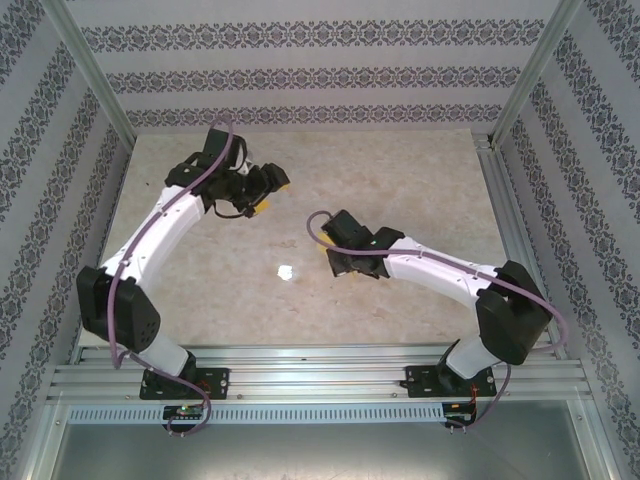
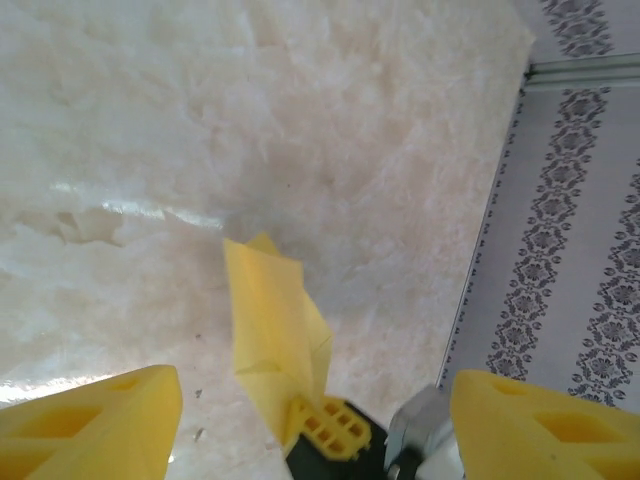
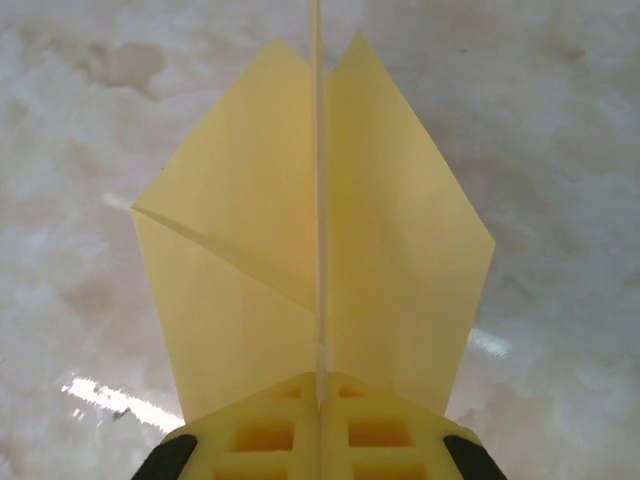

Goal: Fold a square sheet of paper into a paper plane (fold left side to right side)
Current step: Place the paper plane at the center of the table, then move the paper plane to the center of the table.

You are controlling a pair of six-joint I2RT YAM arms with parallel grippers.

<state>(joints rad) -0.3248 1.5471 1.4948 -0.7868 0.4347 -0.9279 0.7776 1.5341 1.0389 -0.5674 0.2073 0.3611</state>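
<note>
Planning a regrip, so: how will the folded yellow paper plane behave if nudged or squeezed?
Probably floppy: the thin, creased mustard-yellow paper plane splays its flaps either side of the pinched fold. Likely very light: the right claw holds it by one end alone. A nudge would probably bend it, not shift it.

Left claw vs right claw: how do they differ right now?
Grip: left claw stands wide open, gripping nothing; right claw is shut on the paper plane, pinching its centre fold.
Place: from above, left claw sits farther back on the table; right claw is nearer its near edge.
Shared: yellow fingers.
</note>
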